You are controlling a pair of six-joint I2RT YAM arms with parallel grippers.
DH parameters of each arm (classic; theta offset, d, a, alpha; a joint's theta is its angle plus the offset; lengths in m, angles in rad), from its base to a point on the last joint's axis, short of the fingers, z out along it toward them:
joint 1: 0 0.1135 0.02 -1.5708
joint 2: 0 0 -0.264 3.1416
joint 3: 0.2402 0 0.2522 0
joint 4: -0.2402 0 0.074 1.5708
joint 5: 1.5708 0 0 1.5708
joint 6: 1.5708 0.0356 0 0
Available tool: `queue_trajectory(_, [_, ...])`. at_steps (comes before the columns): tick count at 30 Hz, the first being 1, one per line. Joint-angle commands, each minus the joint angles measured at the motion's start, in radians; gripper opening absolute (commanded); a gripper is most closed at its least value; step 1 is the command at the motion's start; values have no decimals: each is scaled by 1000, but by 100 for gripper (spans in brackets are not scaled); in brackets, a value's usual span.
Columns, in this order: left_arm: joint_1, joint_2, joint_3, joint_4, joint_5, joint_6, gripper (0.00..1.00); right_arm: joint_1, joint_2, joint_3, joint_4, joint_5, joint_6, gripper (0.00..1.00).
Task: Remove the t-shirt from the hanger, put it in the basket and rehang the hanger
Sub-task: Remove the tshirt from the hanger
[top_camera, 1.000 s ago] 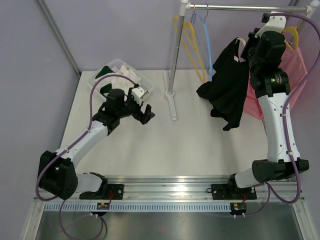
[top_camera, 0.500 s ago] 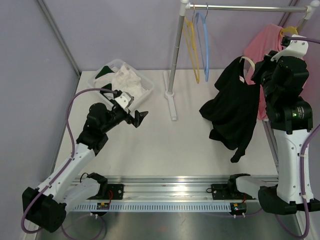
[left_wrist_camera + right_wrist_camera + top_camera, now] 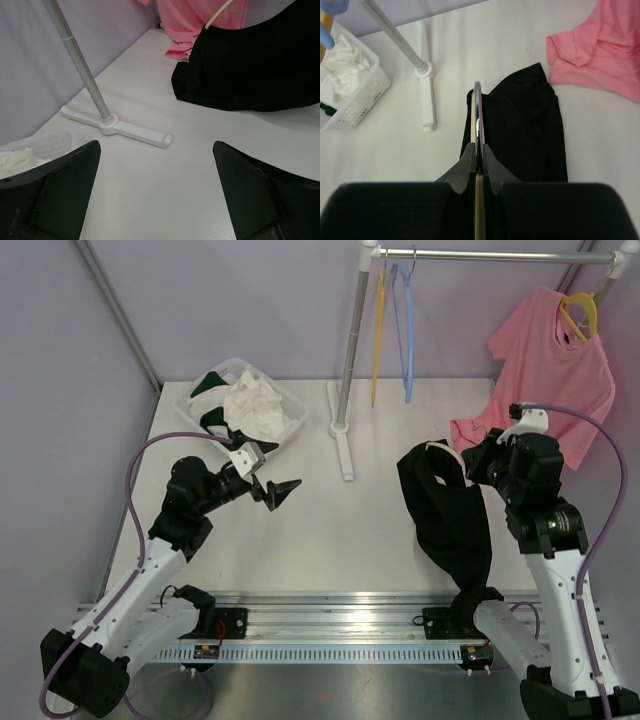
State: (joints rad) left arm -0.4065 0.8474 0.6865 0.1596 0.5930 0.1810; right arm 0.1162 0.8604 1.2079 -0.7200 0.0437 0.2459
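A black t-shirt [image 3: 450, 520] hangs on a cream hanger [image 3: 437, 447] and drapes down to the table at the right. My right gripper [image 3: 480, 466] is shut on the hanger's metal hook [image 3: 477, 112], with the t-shirt [image 3: 530, 130] spread below it in the right wrist view. Pointing right over the table's left half, my left gripper [image 3: 282, 490] is open and holds nothing. In the left wrist view the shirt [image 3: 260, 70] and a bit of the hanger [image 3: 220, 12] lie well beyond my open left gripper [image 3: 155, 145].
A pink t-shirt [image 3: 550, 350] hangs on a yellow hanger at the rail's right end, just behind my right arm. Bare yellow [image 3: 379, 330] and blue [image 3: 406, 330] hangers hang by the rack pole [image 3: 350, 350]. A white basket [image 3: 240, 405] of clothes stands at the back left.
My right arm has come down and forward from the rail, carrying the black t-shirt on its hanger to the table. My left arm rose a little, its gripper still open.
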Motion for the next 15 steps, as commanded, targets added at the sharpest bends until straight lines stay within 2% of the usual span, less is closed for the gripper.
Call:
queue_trajectory(1, [-5, 13, 1, 58, 77, 20, 99, 5, -102, -111, 195, -134, 47, 0])
queue_trajectory(5, [-9, 38, 4, 55, 99, 26, 99, 5, -98, -169, 251, -217, 49, 0])
queue_trajectory(9, [-18, 64, -2, 64, 108, 29, 99, 34, 1, -159, 281, -249, 30, 0])
queue_trajectory(15, [-41, 91, 2, 57, 99, 40, 99, 220, 107, -123, 335, -163, 0, 0])
